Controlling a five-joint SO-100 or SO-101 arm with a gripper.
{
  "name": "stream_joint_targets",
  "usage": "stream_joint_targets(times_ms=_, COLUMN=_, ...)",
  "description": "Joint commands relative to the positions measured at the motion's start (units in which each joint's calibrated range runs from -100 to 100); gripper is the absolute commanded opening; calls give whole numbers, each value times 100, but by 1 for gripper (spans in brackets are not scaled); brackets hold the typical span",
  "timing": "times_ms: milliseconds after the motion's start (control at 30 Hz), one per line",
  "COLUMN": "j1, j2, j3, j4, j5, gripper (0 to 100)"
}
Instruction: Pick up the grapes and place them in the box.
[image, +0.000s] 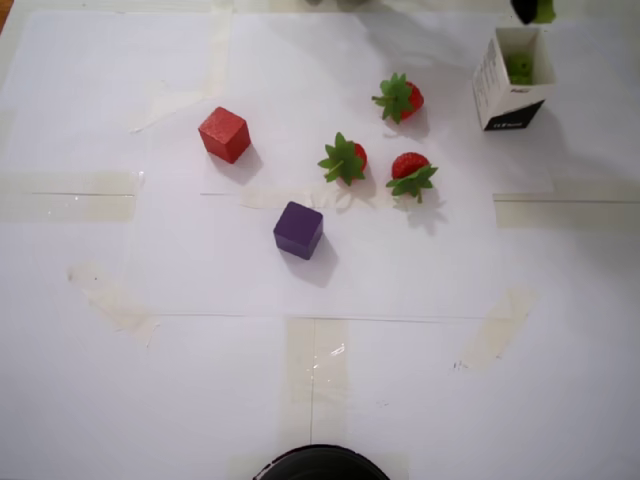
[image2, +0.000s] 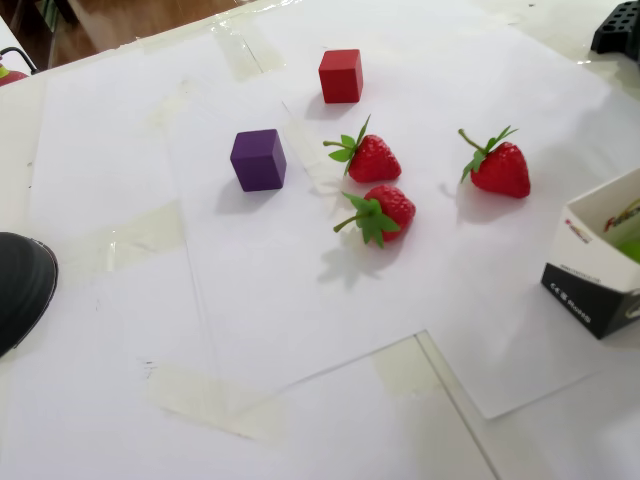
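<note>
While a green grape (image: 543, 10) is showing at the very top edge of the overhead view, just beyond the far side of the box (image: 512, 80), we are judging that we are in the carrying step, with the drop still to come; beside the grape a dark sliver of the hand (image: 524, 9) is peeking in, but so little of it is in frame that we cannot tell whether its fingers are clamping the grape or standing apart. Inside the box we are seeing another grape (image: 519, 68) lying at the bottom; in the fixed view only a strip of green is showing past the carton's rim. We are reading the box as standing upright on the bench (image: 400, 380), its long axis vertical and its open mouth facing up towards the overhead camera, printed side turned to the left of that view. For the next move we are expecting to need the grape brought over the narrow mouth and centred before letting go; the opening is small, so a release off-centre is risking a bounce off the rim. Three strawberries (image: 400, 98) and two cubes (image: 224, 134) are lying well apart from the box.
</note>
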Motion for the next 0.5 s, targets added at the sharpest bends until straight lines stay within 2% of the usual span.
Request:
stream_joint_targets(times_ms=0, j1=-78, j2=66, j3=-100, j4=-380, j5=-88, gripper=6)
stream_joint_targets(times_ms=233, j1=-5, j2=247, j3=-45, j4=-462, j5=-44, gripper=8)
stream_joint_targets(times_ms=467, j1=113, j2=264, j3=100, j4=-519, j5=-44, gripper=14)
